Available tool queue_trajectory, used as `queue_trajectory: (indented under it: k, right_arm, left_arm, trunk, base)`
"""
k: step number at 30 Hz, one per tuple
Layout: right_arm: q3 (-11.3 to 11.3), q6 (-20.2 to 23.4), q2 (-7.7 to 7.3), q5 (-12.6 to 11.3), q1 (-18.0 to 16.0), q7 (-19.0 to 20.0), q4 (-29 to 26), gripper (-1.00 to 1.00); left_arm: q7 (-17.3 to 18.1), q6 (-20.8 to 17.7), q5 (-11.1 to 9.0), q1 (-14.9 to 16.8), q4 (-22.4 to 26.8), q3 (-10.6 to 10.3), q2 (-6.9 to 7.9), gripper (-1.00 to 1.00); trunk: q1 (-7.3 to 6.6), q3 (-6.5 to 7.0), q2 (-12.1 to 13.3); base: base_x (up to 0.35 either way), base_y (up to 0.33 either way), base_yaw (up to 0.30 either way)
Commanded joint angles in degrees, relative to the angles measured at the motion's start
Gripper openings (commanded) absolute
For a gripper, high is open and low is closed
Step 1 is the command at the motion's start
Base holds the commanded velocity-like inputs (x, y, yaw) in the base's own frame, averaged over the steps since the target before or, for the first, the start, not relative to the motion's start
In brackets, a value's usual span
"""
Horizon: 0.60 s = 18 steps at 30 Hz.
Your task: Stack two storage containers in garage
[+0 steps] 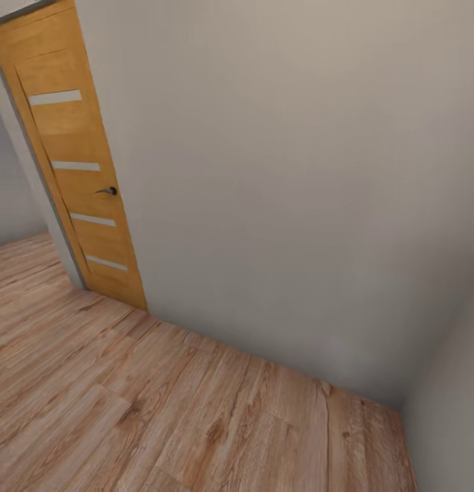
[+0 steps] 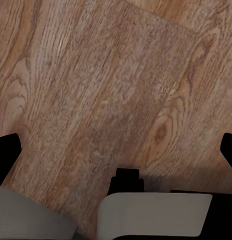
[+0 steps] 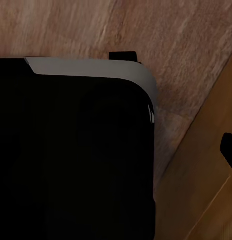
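Observation:
The two storage containers and the garage are out of view. In the left wrist view my left gripper (image 2: 116, 150) hangs open over light wood planks (image 2: 105, 85), its black fingertips (image 2: 6, 152) far apart at the two side edges with nothing between them. In the right wrist view my right gripper (image 3: 116, 150) points down beside my own dark base (image 3: 70, 155). One black fingertip (image 3: 229, 149) stands far out at the edge and the other is lost against the dark base. Nothing is held.
The head view faces a plain pale wall (image 1: 285, 178) that meets a second wall (image 1: 449, 396) in a corner at the right. An orange-brown wooden door (image 1: 76, 157) with a dark handle (image 1: 108, 191) stands at the left. Light wood plank floor (image 1: 162, 417) stretches below and leftward.

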<state>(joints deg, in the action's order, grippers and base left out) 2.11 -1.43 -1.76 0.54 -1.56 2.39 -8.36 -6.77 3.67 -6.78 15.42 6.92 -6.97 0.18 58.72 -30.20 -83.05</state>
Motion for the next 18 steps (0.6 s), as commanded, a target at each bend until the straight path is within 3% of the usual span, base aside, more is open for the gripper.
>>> queue_trajectory:
  k: [1, 7, 18]
  right_arm:
    - [0.23, -0.15, -0.01, 0.06, -0.02, 0.25, 0.01, 1.00]
    - [0.26, -0.15, -0.02, 0.01, -0.01, 0.25, 0.01, 1.00]
    - [0.27, -0.15, -0.08, -0.20, -0.02, 0.25, 0.01, 1.00]
  left_arm:
    - [-0.17, 0.20, -0.60, 0.03, -0.06, -0.50, 0.00, 1.00]
    - [-0.17, 0.20, -0.60, -0.03, 0.00, -0.50, 0.05, 1.00]
    - [-0.17, 0.20, -0.60, -0.08, 0.02, -0.50, 0.03, 1.00]
  trunk:
    - [0.01, -0.05, -0.03]
    - [0.01, -0.05, -0.03]
    - [0.01, -0.05, -0.03]
  base:
    - [0.109, 0.000, 0.275]
    - [0.135, -0.008, 0.157]
    - [0.081, -0.020, 0.022]
